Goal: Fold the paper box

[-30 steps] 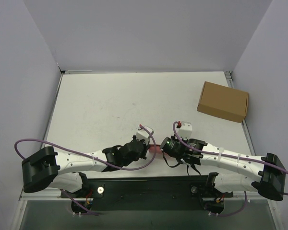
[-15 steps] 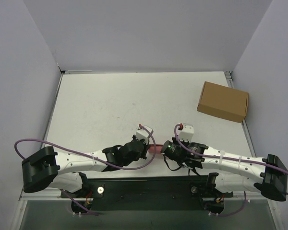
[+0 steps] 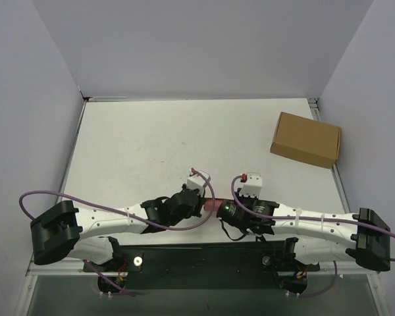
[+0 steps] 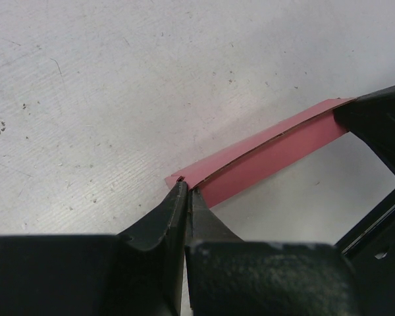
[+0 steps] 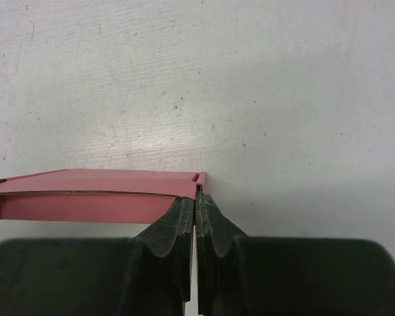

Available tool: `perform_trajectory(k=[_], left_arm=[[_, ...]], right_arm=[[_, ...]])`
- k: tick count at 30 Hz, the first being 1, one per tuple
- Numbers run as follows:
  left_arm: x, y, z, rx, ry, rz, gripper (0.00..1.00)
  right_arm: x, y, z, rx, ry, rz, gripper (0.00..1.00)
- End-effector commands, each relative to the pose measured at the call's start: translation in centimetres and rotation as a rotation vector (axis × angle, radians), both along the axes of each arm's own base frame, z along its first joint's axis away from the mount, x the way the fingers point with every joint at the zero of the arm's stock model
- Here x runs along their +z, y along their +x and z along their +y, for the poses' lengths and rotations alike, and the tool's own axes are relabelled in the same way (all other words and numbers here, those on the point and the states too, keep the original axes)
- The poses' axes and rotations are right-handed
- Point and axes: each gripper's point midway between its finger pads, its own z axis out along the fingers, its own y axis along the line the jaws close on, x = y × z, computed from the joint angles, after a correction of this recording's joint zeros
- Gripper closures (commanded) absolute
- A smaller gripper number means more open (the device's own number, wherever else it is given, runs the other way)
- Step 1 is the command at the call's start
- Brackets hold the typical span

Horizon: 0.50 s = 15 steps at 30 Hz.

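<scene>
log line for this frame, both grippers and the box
left gripper: shut on paper box | right gripper: shut on its other end | brown cardboard box: far right, apart

A sliver of the pink-red paper box point(image 3: 210, 205) shows held above the white table point(image 3: 151, 138), towards its near edge. The left gripper point(image 3: 203, 205) meets the paper box from its left and the right gripper point(image 3: 218, 210) from its right. Their black heads crowd it so closely that the fingertips cannot be made out. The white left arm point(image 3: 112, 222) stretches away to the left of the paper box and the white right arm point(image 3: 316, 224) to its right, each looped by a purple cable point(image 3: 85, 197). A brown cardboard box point(image 3: 306, 139) lies well apart from the paper box, to its right and farther back.
</scene>
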Motion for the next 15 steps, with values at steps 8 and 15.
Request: perform_trajectory(k=[8,15], left_arm=[[-6.9,-1.7,4.3,-0.054,0.286,0.129,1.0],[-7.1,-1.3,4.8,-0.061,0.35,0.109,1.0]], right_arm=[[-4.8,-3.6,-3.3,0.008,-0.188,0.165,1.0],[-1.9,-3.4,-1.7,0.063,-0.119,0.144,0.66]])
